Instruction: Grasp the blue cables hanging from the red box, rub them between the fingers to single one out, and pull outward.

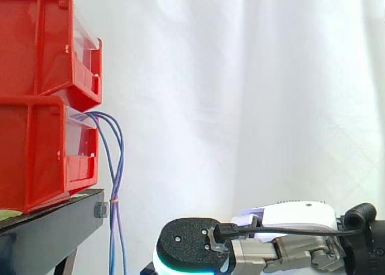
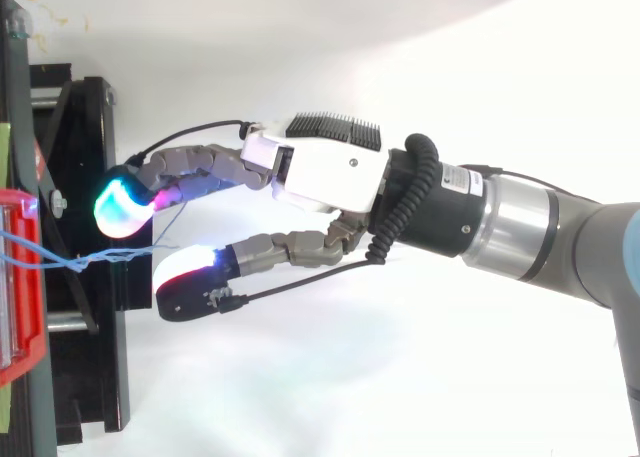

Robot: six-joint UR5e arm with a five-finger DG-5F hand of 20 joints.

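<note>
Two red bins are stacked at the left, the upper bin [image 1: 42,46] on the lower bin [image 1: 36,154]. Thin blue cables [image 1: 117,166] come out of the lower bin's front and hang down past the stand, bound by a small tie low down. From above, the blue cables [image 2: 70,260] run from the red bin [image 2: 20,277] toward the hand's glowing pads. My hand [image 1: 295,218] is low at the right, a short gap right of the cables. In the top view the hand [image 2: 320,172] reaches left, open, with the fingers [image 2: 190,167] and thumb [image 2: 270,249] spread apart. Nothing is held.
The bins rest on a black stand [image 1: 48,227] with a bolt at its front corner. A white curtain [image 1: 252,94] hangs behind. Free room lies right of the cables and above the hand.
</note>
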